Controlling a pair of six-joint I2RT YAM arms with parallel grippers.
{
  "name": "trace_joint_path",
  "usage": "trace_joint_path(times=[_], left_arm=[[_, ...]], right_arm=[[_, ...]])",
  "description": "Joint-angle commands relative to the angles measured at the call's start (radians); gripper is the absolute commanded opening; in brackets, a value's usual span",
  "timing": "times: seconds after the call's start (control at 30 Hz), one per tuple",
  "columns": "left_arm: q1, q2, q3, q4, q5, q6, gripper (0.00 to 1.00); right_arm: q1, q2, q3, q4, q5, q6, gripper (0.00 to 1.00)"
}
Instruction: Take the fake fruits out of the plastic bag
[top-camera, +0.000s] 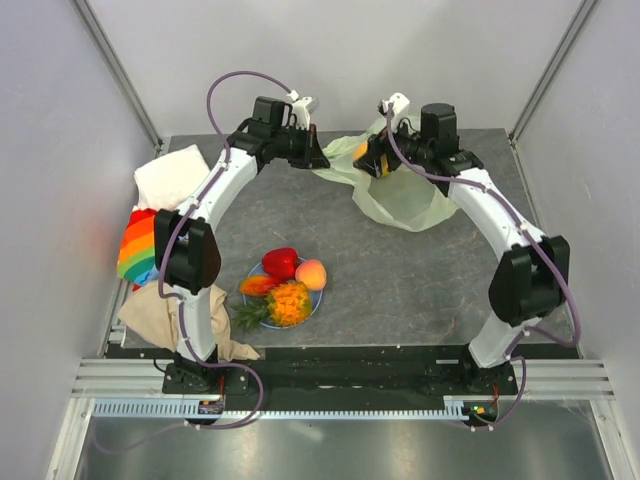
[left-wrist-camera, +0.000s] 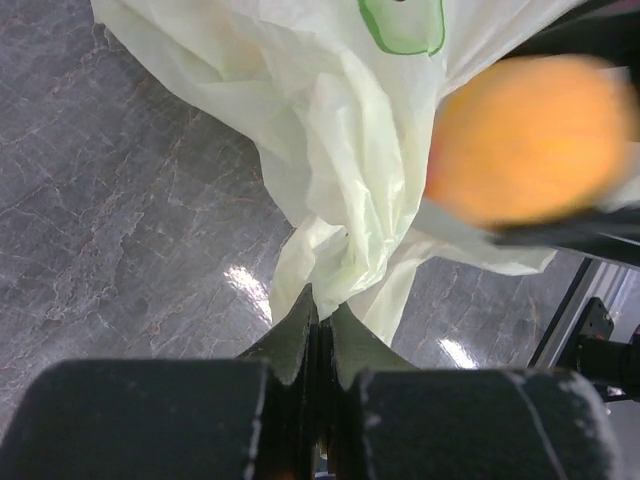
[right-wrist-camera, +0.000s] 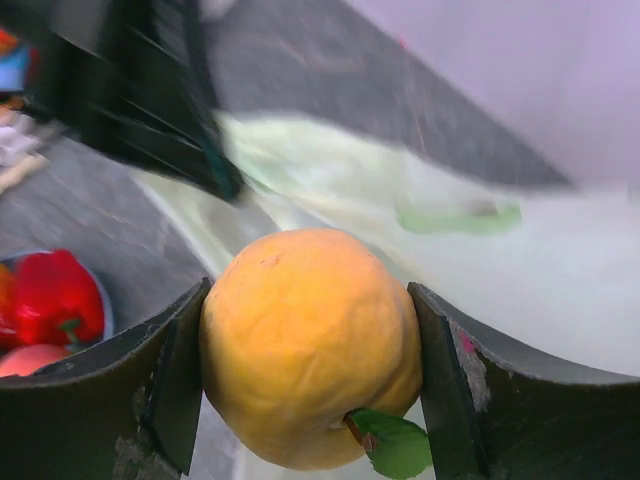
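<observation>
The grey stone-patterned counter (top-camera: 420, 280) carries everything. In the upper middle of the top view, the plastic bag (top-camera: 405, 200) is drawn up off it into a slack tent. This is because the left gripper (left-wrist-camera: 318, 312) has its jaws pressed together on a gathered fold of the thin film, seen at the lower centre of the left wrist view. That pinch probably anchors the bag and keeps its mouth reachable while the other arm works.

The right gripper (right-wrist-camera: 310, 350), just beside it at the bag's upper edge, has its jaws spread wide around a round yellow-orange fruit (right-wrist-camera: 300, 300). One jaw presses each flank, and a green leaf pokes out below. The fruit looks clear of the film, so I judge it out of the bag.

Lower left of centre in the top view, the light-blue plate (top-camera: 319, 297) holds the pieces that are out of the bag: pineapple (top-camera: 289, 303), red pepper (top-camera: 280, 262), peach (top-camera: 311, 274) and a small orange piece (top-camera: 258, 285). Whether more fruit lies inside the bag cannot be told.

The only marking is a green outlined shape (left-wrist-camera: 402, 25) printed on the bag. No letters can be read.
</observation>
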Motion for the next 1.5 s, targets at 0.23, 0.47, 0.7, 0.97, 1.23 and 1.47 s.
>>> trace_joint_path(times=[0.23,0.47,0.7,0.97,1.23,1.47], left_arm=[[0.05,0.024,0.098,0.01,-0.06,0.05,0.02],[0.082,0.001,0.112,0.001,-0.028,0.064,0.01],[0.091,-0.044,0.075,0.0,-0.026,0.02,0.02],[0.165,-0.133,0.037,0.0,0.052,-0.022,0.02],[0.166,-0.213,-0.077,-0.006,0.084,0.012,0.02],[0.166,-0.231,-0.105,0.0,0.04,0.041,0.02]], right_arm=[[0.153,-0.181,-0.062,0.048,-0.185,-0.036,0.52],[0.273,-0.143,-0.059,0.025,-0.216,-0.085,0.52],[0.34,0.044,0.179,-0.137,-0.192,-0.114,0.53],[0.434,0.173,0.288,-0.25,-0.156,0.047,0.53],[0.579,0.236,0.264,-0.32,-0.126,-0.048,0.54],[0.598,0.325,0.283,-0.331,-0.141,-0.057,0.55]])
